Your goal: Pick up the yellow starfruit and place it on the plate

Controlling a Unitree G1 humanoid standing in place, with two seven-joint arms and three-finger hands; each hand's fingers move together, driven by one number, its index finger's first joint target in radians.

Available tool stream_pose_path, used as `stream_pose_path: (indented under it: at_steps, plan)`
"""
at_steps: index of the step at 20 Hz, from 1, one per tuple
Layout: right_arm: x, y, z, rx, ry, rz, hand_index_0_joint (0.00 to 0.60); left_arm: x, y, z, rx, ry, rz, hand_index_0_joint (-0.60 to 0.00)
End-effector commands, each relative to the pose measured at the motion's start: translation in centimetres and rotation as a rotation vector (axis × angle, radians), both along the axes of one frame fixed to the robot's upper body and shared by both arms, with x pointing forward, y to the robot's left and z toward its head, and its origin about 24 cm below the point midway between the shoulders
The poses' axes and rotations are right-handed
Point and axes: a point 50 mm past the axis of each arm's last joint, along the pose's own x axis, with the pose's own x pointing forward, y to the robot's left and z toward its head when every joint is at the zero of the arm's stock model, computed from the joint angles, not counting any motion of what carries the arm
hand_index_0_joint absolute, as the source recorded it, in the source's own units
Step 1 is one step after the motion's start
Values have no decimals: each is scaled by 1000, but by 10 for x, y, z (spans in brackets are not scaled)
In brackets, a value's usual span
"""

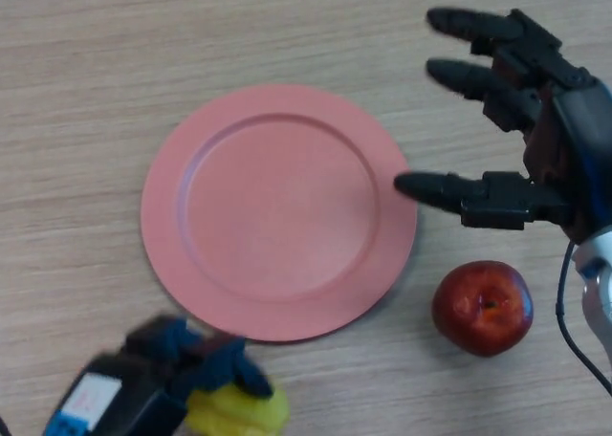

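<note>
The yellow, waxy starfruit (239, 412) sits low at the bottom edge of the head view, under the black left hand (182, 355), whose fingers curl over its top and grip it. Just beyond that hand, up and slightly to its right, lies the round pink plate (279, 211) on the pale wood-grain table (76, 92), bare. The black right hand (521, 120) hovers at the plate's far right rim, fingers straight and spread, holding nothing. Below it rests a shiny red apple (482, 307).

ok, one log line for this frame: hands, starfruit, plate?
left hand: shut on starfruit, below plate | plate: bare | right hand: open, right of plate | apple: on table
</note>
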Motion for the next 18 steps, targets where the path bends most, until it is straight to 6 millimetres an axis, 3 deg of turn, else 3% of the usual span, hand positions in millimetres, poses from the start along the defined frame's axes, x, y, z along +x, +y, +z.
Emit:
stream_pose_path:
  at_steps: [1,5,10,14,18]
  plan:
    - [-12,-6,30,15,-203,-22,0,0,4,34,-52,-222,-3,-600]
    - [-15,-7,31,20,-195,-21,0,33,10,49,17,-309,34,-600]
    - [-17,-7,37,9,-216,-35,0,82,16,38,52,-395,93,-600]
    - [-18,-9,41,-7,-231,-33,0,101,15,23,72,-276,83,-600]
    - [-17,-10,42,-23,-240,-38,0,109,23,29,20,-265,124,-600]
